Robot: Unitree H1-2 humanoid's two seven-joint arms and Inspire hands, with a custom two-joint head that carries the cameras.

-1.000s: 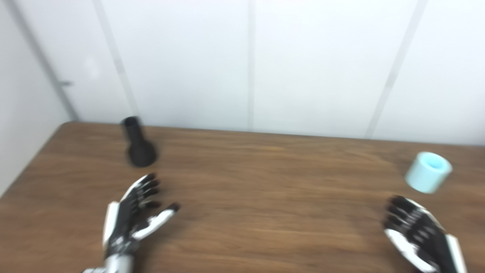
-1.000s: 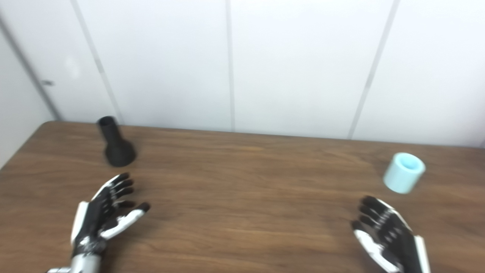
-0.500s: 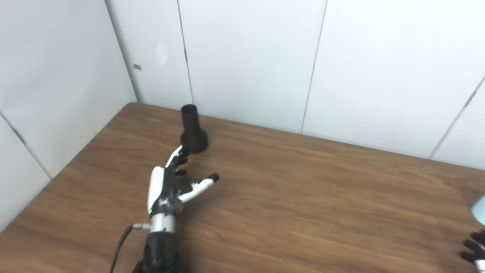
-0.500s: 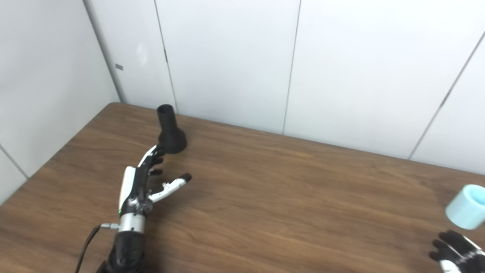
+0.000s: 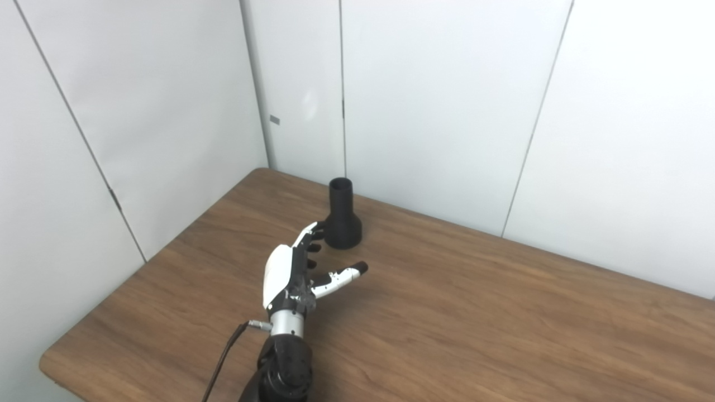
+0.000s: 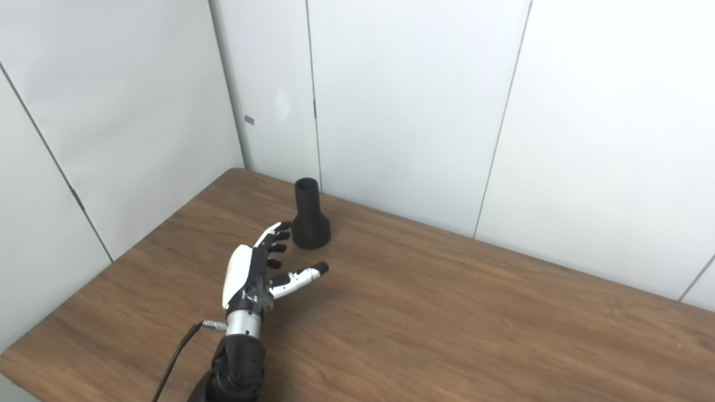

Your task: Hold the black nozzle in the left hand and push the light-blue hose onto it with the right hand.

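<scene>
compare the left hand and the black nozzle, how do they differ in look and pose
The left hand is white and black; the nozzle is plain black all over. The hand reaches in low and slanted over the table, fingers spread and thumb out, holding nothing; the nozzle stands upright on its wide base, narrow open end up. The hand is long and jointed, the nozzle a smooth flared tube. Both are at the table's far left corner, fingertips close by the nozzle's base.

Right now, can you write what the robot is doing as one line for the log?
left hand: open, beside black nozzle, not holding | nozzle: upright on table | right hand: out of view | hose: out of view
</scene>
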